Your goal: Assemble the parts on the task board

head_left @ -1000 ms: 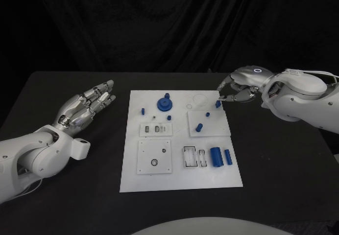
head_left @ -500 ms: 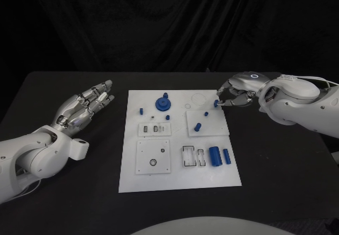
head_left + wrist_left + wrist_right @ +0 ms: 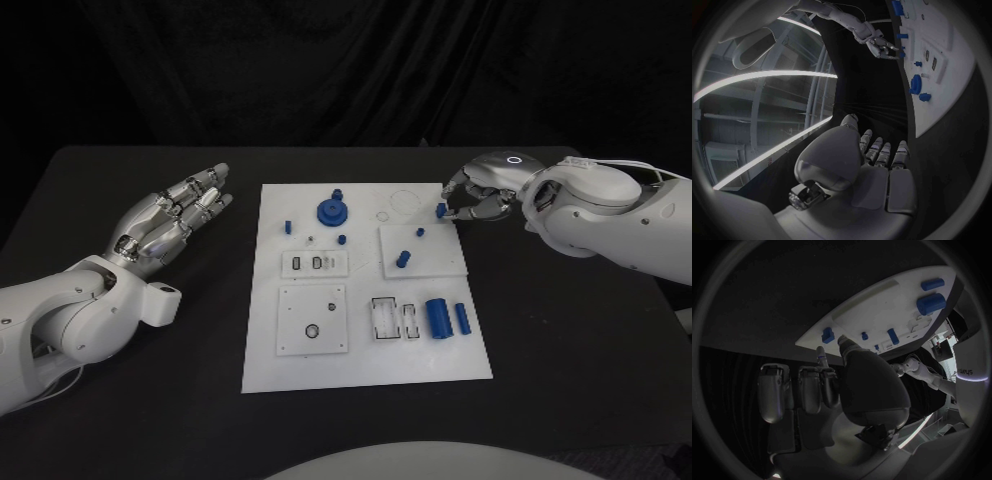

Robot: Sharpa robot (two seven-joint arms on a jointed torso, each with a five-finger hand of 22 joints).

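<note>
The white task board [image 3: 368, 368] lies in the middle of the table. At its far right edge my right hand [image 3: 476, 193] reaches for a small blue part [image 3: 441, 210] with thumb and a fingertip, not yet gripping it; the right wrist view shows that blue part [image 3: 827, 335] at the board's rim with my fingertips [image 3: 821, 356] beside it. A blue gear [image 3: 335, 211] stands at the far middle of the board. Two blue cylinders [image 3: 440, 320] lie near its right side. My left hand [image 3: 173, 220] hovers left of the board, fingers stretched and apart, holding nothing.
Several small blue pegs [image 3: 405, 260] stand or lie on the board's raised white blocks. A white block with an oval hole [image 3: 315, 320] sits at the near left. Black table [image 3: 577, 340] surrounds the board.
My right hand has shifted a little left and turned inward around the small blue part at the board's edge. The left hand has stayed still.
</note>
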